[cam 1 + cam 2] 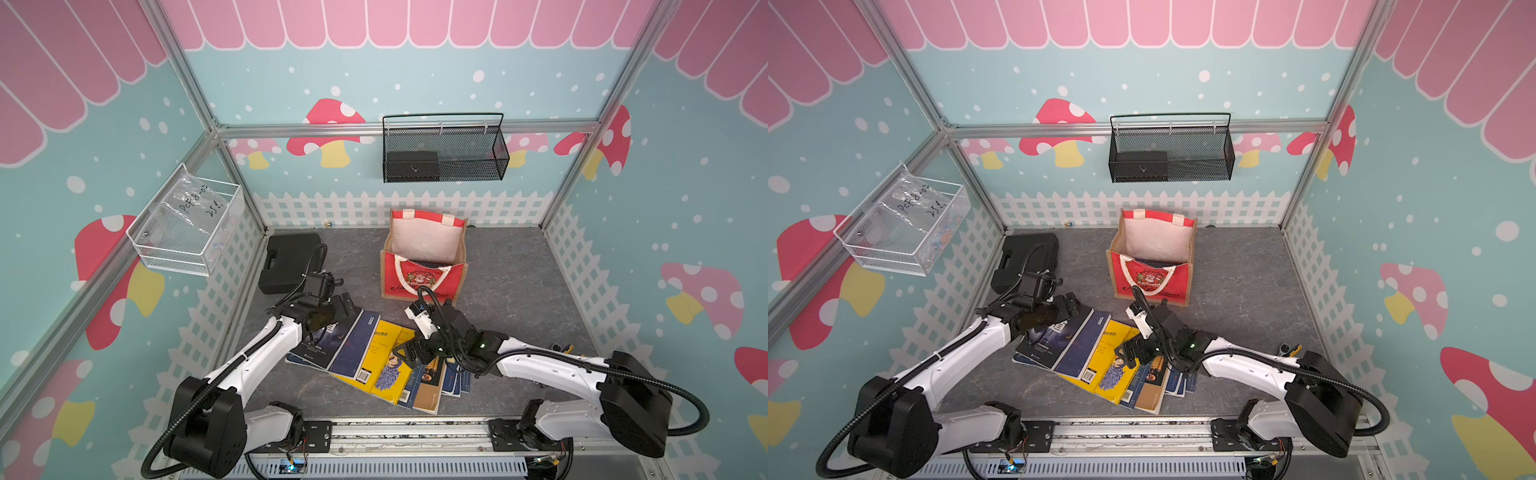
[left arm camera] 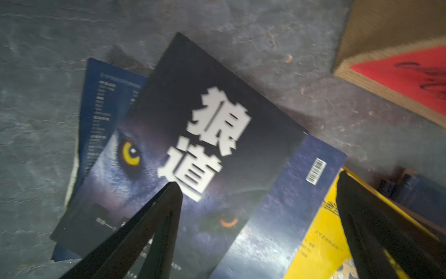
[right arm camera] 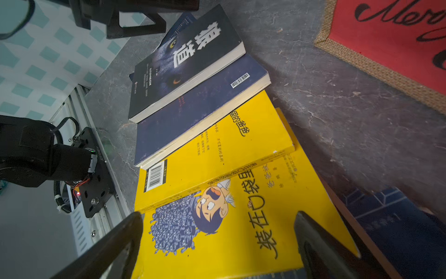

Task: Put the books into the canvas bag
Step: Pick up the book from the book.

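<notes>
Overhead, a grey bench [image 1: 519, 291] inside a pastel, mushroom-patterned booth carries a fan of overlapping books [image 1: 353, 347] near its front edge, between two white robot arms. Behind them, a little apart, stands the canvas bag [image 1: 419, 286]: red front with a Santa print, jute sides, white lining, mouth open upward. A dark blue shape shows low inside it.

The left hand [image 1: 347, 309] hangs over the far-left end of the fan, jaws spread wide and holding nothing. In its wrist view the tips frame a dark book [image 2: 205, 145] with a wolf's yellow eye and large white Chinese characters, lying on top of other blue ones.

The right hand [image 1: 409, 355] hangs over the yellow book [image 3: 241, 193] in the middle of the fan, jaws equally wide, one tip either side of its cartoon-boy cover, gripping nothing. Neither hand touches a cover.

A black plastic case [image 1: 286, 262] lies at the bench's back left.
</notes>
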Controlling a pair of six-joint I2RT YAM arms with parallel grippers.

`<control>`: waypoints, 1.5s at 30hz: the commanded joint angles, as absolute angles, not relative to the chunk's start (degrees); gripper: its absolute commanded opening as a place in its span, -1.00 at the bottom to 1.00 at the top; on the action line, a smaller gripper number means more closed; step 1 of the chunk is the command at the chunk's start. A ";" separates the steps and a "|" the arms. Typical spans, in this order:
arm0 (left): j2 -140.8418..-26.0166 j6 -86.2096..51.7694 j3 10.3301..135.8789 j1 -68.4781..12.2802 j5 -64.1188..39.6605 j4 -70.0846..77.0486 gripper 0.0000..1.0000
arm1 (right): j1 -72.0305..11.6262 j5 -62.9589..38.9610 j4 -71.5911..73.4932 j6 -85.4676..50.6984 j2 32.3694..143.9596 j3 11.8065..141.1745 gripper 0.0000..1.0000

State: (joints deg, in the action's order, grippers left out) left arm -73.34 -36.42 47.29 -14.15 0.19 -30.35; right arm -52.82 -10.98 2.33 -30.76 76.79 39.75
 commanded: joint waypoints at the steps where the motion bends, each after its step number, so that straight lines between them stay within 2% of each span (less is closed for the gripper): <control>1: -75.30 -36.70 49.67 -11.44 2.85 -28.94 0.98 | -54.03 -10.53 6.74 -31.29 79.11 41.40 0.99; 11: -86.03 -39.60 52.50 -8.10 3.86 -24.66 0.98 | -54.67 -10.38 10.13 -32.20 78.66 38.04 0.99; 15: -91.46 -41.15 52.84 -8.00 7.21 -23.45 0.98 | -54.67 -11.91 10.89 -32.17 78.54 36.75 0.99; 21: -94.55 -41.66 52.29 -7.39 8.22 -21.40 0.98 | -54.67 -11.26 10.82 -31.64 76.89 34.68 0.99; 26: -93.91 -41.55 51.73 -6.38 10.10 -23.02 0.98 | -54.67 -10.77 10.89 -31.35 77.39 34.11 0.99; 30: -93.64 -41.51 50.88 -5.29 6.36 -24.15 0.98 | -54.67 -10.81 11.45 -31.89 78.51 34.11 0.99; 37: -86.45 -41.10 46.00 -7.52 -2.77 -23.66 0.98 | -54.58 -12.21 11.30 -33.10 83.40 38.21 0.99; 43: -80.65 -42.41 39.39 -8.56 -0.57 -24.02 0.98 | -54.56 -13.57 12.79 -32.88 86.09 41.40 0.99; 45: -80.00 -42.39 38.57 -8.26 -3.61 -22.97 0.98 | -54.58 -13.91 12.68 -32.53 86.80 42.52 0.99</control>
